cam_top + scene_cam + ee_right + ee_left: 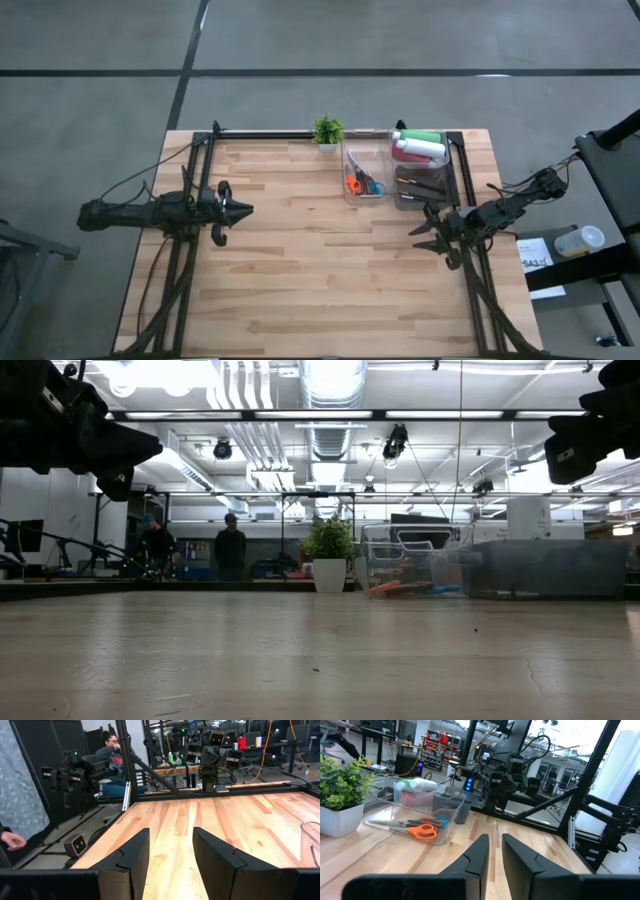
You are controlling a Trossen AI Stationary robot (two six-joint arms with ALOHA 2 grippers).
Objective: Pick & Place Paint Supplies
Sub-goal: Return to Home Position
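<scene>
The squeeze bottles (420, 146) (green, white and pink-red) lie in a clear bin at the table's far right. Thin dark brushes (420, 186) lie in a grey bin, nearer to me. In the left wrist view the bottles (417, 785) show beyond another clear bin. My left gripper (245, 210) (495, 840) hovers over the table's left middle, shut to a narrow slit and pointing right. My right gripper (425, 232) (171, 837) hovers at the right middle, just in front of the grey bin. It is open, points left and holds nothing.
A clear bin (350, 160) with orange and blue scissors (363, 183) stands left of the grey bin. A small potted plant (327, 130) stands at the far edge. Bare wood lies between the two arms. People show in the room beyond the table.
</scene>
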